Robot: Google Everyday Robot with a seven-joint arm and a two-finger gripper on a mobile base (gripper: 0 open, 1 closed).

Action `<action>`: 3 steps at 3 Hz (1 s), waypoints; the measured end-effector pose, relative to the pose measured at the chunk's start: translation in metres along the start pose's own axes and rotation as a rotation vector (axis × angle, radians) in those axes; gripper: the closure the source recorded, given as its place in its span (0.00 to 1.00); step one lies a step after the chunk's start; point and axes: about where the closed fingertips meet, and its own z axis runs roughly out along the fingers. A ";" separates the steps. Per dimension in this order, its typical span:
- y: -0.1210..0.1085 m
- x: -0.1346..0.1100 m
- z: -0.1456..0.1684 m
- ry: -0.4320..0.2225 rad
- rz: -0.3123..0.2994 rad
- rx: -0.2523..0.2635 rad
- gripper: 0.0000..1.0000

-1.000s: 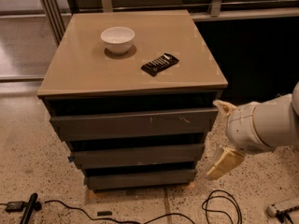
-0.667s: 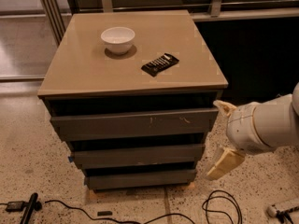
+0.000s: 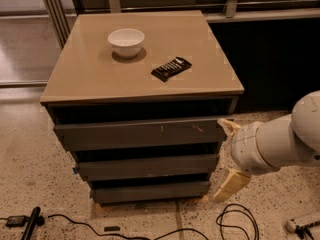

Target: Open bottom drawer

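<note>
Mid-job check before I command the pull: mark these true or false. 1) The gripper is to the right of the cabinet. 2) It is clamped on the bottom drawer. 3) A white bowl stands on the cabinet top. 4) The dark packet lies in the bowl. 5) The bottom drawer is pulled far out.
1) True: the gripper is beside the drawer fronts on the cabinet's right.
2) False: its fingers are spread wide and close on nothing.
3) True: the white bowl stands on the cabinet top.
4) False: the dark packet lies flat on the top, apart from the bowl.
5) False: the bottom drawer shows only its front, no tray.
</note>
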 end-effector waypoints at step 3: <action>0.017 0.034 0.098 -0.088 0.008 -0.080 0.00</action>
